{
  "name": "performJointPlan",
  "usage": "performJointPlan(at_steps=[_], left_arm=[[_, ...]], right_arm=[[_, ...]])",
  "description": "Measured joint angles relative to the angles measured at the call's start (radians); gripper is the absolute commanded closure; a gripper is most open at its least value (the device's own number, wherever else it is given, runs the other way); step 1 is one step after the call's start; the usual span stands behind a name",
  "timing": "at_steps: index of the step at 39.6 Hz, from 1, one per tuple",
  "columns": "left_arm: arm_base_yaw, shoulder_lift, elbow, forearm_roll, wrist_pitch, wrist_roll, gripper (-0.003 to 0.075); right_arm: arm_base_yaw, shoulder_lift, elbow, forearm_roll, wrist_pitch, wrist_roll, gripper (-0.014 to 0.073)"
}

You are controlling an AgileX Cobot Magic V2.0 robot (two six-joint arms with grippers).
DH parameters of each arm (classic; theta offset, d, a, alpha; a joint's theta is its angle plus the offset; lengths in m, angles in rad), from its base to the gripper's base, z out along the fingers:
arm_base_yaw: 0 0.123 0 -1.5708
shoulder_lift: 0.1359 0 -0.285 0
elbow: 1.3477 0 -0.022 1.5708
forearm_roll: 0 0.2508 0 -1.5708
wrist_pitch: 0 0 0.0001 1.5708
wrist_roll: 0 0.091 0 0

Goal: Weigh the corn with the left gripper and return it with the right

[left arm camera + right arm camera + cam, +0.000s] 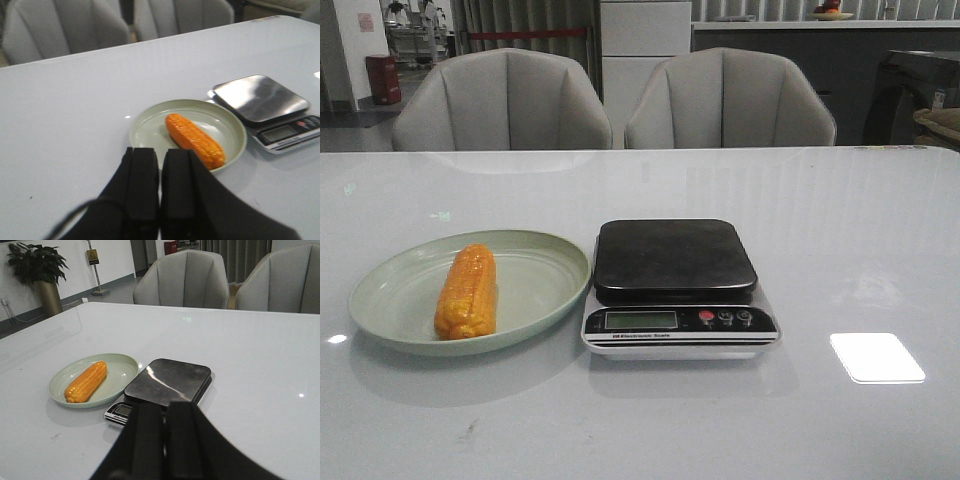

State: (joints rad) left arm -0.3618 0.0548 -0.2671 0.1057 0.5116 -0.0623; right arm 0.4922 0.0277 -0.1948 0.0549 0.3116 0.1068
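The orange-yellow corn (466,292) lies lengthwise in a pale green plate (545,262) on the left of the white table. A kitchen scale (674,260) with a dark bare platform stands just right of the plate. Neither arm shows in the front view. In the left wrist view my left gripper (160,152) is shut and empty, above the table short of the plate (150,131) and corn (195,140). In the right wrist view my right gripper (163,407) is shut and empty, held short of the scale (167,381); the corn (86,381) lies beyond.
Two grey chairs (505,100) (730,98) stand behind the table's far edge. A bright light patch (876,357) lies on the table right of the scale. The scale's display and buttons (725,318) face the front edge.
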Motion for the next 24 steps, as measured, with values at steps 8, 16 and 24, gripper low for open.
performJointPlan(at_steps=[8,16,24], left_arm=[[0.206,-0.018,0.119,-0.045,-0.175,0.0,0.0607],[0.301,-0.06,0.25,-0.055,-0.368,0.0,0.0607],[0.308,-0.06,0.273,-0.056,-0.394,0.0,0.0607]], right_arm=[[0.0,0.0,0.0,0.0,-0.002,0.0,0.0436],[0.0,0.0,0.0,0.0,-0.002,0.0,0.0435],[0.0,0.0,0.0,0.0,-0.004,0.0,0.0435]])
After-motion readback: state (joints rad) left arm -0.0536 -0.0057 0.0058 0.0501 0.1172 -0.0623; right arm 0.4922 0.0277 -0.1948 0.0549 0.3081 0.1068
